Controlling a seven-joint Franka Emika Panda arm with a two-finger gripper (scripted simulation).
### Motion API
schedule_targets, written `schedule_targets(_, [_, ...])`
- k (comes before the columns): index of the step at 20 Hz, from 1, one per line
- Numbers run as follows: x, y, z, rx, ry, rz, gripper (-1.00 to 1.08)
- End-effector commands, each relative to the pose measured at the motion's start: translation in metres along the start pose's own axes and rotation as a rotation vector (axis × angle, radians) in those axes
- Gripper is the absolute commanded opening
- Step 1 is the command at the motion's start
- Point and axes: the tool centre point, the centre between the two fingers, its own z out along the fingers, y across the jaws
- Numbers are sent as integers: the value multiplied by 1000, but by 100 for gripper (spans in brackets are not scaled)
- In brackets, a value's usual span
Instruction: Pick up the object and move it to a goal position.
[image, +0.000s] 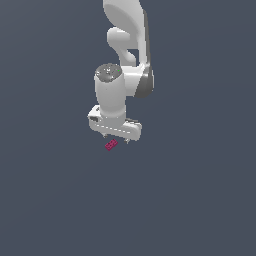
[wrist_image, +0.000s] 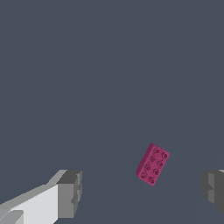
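A white robot arm reaches down from the top of the exterior view over a flat, unmarked dark grey-blue floor. The floor fills both views with no visible edge or wall, so there is open room on every side of the arm.

The arm is made of smooth, rounded white segments with a grey joint band. It ends in a broad, blocky white hand, and the gripper points straight down. In the exterior view only two short finger stubs show beneath the hand.

In the wrist view the gripper is spread wide. One finger is a white bar tipped with a square grey pad; the other grey pad sits at the opposite edge of the picture. Nothing is between them in contact, and the gap is much wider than the brick.

The brick is a tiny magenta rectangle lying flat on the floor, just below the gripper in the exterior view and far smaller than the hand above it. In the wrist view the brick shows two rows of round studs on its top face, with crisp, straight edges and a matte surface. It lies in the open gap, nearer one finger than the other, touching neither. Its long axis runs at a slant to the line joining the two fingers, neither square nor parallel to it. In the exterior view it slants upward toward that view's right.
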Motion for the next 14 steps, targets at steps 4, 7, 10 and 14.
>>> schedule_targets(4, [-15,19,34,-3,-22,185,100])
schedule_targets(7, [-23,30,50,-7,-31,279,100])
schedule_targets(10, [-31,38,63,-12,-38,356,100])
schedule_targets(14, [-38,47,75,-19,-44,432,100])
